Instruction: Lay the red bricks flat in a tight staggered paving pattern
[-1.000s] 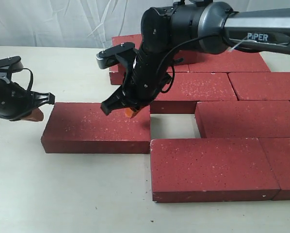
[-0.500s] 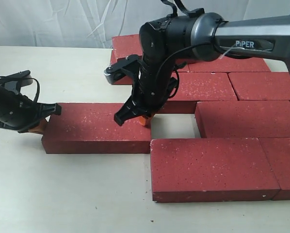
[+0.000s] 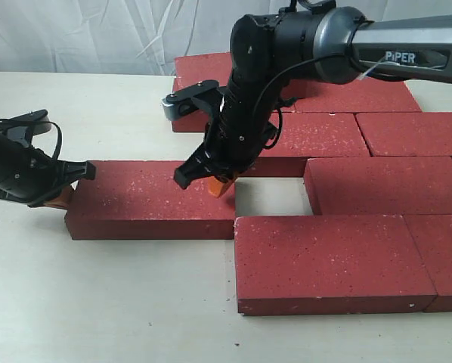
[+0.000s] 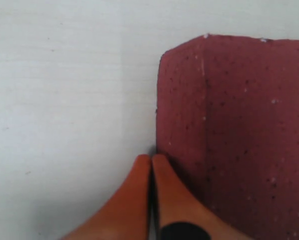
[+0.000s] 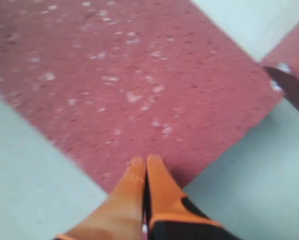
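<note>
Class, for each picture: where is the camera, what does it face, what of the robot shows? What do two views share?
Exterior: off the robot, facing the table and bricks; left arm, right arm show.
Left wrist: on the left arm, facing the loose brick's end; shut left hand.
Right wrist: facing that brick's top; shut right hand.
Shared: that brick.

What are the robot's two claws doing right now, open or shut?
Left gripper: jaws closed, empty, by the end of the loose brick.
Right gripper: jaws closed, empty, tips over that brick's other end.
</note>
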Controlling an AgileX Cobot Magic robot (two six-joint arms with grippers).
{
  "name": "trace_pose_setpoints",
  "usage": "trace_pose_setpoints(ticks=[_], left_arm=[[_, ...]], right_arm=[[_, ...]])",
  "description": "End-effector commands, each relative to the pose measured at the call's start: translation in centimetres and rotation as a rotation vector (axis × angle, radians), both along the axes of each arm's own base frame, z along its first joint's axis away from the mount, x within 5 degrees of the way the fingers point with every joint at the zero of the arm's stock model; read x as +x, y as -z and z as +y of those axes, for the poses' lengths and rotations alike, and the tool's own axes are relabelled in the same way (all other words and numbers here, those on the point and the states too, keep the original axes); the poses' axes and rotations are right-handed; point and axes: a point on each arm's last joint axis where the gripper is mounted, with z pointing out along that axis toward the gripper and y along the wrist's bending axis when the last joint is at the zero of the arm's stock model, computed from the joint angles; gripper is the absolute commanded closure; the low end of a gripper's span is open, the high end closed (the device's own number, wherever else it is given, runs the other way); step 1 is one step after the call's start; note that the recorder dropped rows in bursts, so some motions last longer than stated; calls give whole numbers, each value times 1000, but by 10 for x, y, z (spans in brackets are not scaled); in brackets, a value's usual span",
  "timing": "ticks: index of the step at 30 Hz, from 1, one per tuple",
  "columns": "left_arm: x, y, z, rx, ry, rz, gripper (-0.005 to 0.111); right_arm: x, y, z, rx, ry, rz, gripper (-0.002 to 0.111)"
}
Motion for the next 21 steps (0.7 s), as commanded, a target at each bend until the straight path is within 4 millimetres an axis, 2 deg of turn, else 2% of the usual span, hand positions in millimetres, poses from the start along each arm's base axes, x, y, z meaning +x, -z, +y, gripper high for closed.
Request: trace_pose_setpoints(ticks=[1,4,9,12,21], left_arm=[[0,-1,0,-10,-7,2,107],[0,-3,0,-9,-7,-6,107],[0,-4,0,-9,-7,-9,107],[0,-4,0,-10,-7,-7,107],[0,-4,0,-11,-8,-7,107]], right_arm=[[-13,-16,1,60,-135,62,109],[-22,-16,6,44,-184,90,109],[-44,-14,26,-1,-383,56,109],[-46,-10,31,-10,-399,35,109],[-41,21,31,-81,-408,80,109]])
